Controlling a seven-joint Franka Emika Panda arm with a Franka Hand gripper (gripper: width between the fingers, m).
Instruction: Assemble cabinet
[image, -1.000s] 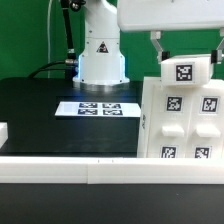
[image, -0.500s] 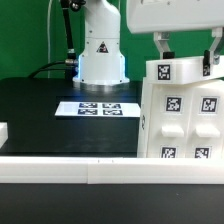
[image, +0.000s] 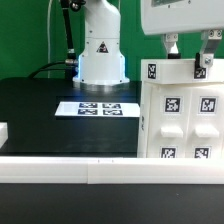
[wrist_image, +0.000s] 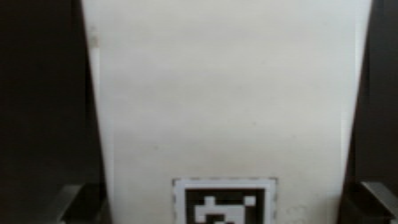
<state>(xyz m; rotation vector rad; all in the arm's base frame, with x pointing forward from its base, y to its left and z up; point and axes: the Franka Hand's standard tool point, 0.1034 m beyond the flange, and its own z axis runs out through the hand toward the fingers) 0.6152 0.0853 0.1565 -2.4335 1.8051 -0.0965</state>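
Exterior view shows us the large white plastic cabinet (image: 180, 115) standing just beside the flat white marker board (image: 97, 107), toward the exterior view's right. Our gripper (image: 186, 68) clasps the cabinet's top piece between its fingers (image: 169, 45).

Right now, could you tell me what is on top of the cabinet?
A white tagged panel sits on the cabinet, held between the gripper fingers. How it seats on the cabinet is hidden behind its front edge.

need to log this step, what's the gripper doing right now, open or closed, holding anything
gripper: closed on a white tagged top piece, held at the top of the cabinet.
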